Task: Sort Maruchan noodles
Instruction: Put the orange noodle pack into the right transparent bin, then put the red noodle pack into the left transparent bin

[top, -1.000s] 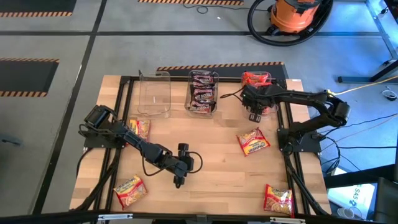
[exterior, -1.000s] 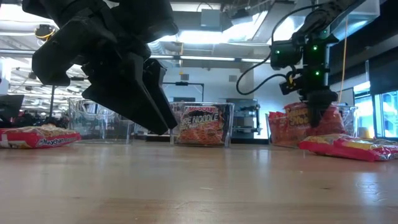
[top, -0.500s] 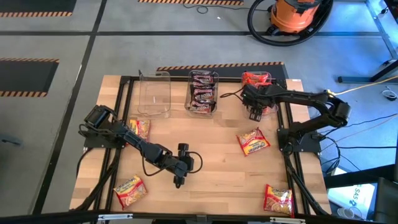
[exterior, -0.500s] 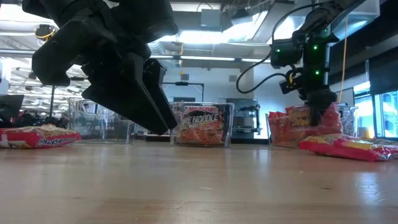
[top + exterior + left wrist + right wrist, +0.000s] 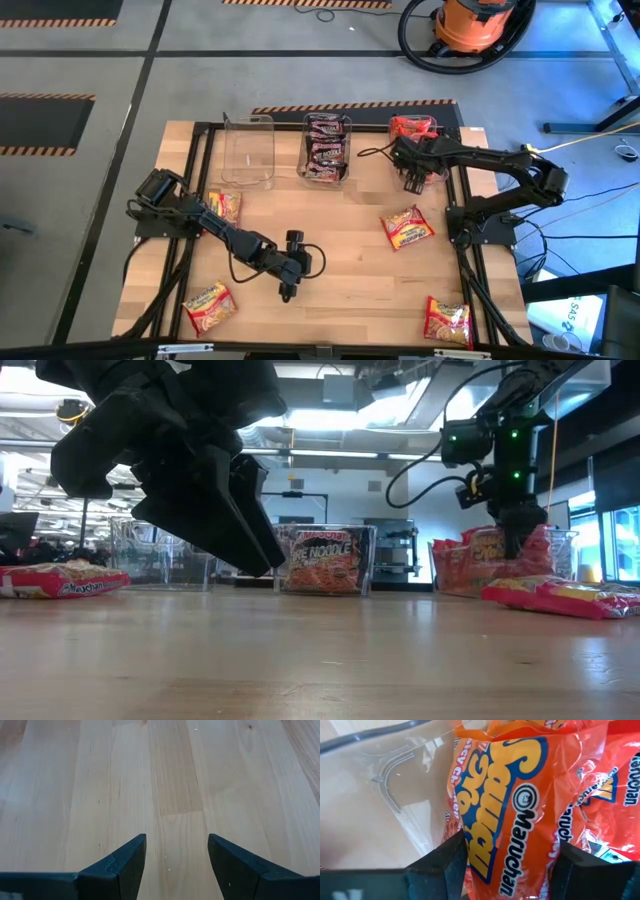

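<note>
Right wrist view — right gripper [image 5: 507, 865] fingers straddle an orange Maruchan packet [image 5: 505, 810] in a clear tub [image 5: 395, 785]; grip uncertain.

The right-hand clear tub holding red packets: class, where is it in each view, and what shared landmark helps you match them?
High view: the right tub, table's far edge.
Low view: far right.
Left wrist view: not shown.
Right wrist view: clear wall, filling the picture.
Landmark: the right gripper at the tub.
</note>
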Robot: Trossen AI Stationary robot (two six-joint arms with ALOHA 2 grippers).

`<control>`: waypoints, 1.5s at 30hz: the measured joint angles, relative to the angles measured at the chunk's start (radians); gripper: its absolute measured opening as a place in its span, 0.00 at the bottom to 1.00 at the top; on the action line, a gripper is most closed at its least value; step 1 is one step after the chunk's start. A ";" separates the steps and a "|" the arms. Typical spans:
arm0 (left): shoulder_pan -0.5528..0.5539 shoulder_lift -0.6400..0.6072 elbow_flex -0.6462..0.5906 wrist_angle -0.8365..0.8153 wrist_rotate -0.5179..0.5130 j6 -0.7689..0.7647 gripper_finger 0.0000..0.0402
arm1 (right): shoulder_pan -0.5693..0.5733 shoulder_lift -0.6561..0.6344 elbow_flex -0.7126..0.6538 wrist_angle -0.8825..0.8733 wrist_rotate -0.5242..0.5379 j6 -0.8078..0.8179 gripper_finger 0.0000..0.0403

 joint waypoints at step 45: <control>-0.009 -0.002 0.000 0.022 -0.043 -0.002 0.52 | 0.316 -0.290 0.111 0.024 -0.357 0.516 0.63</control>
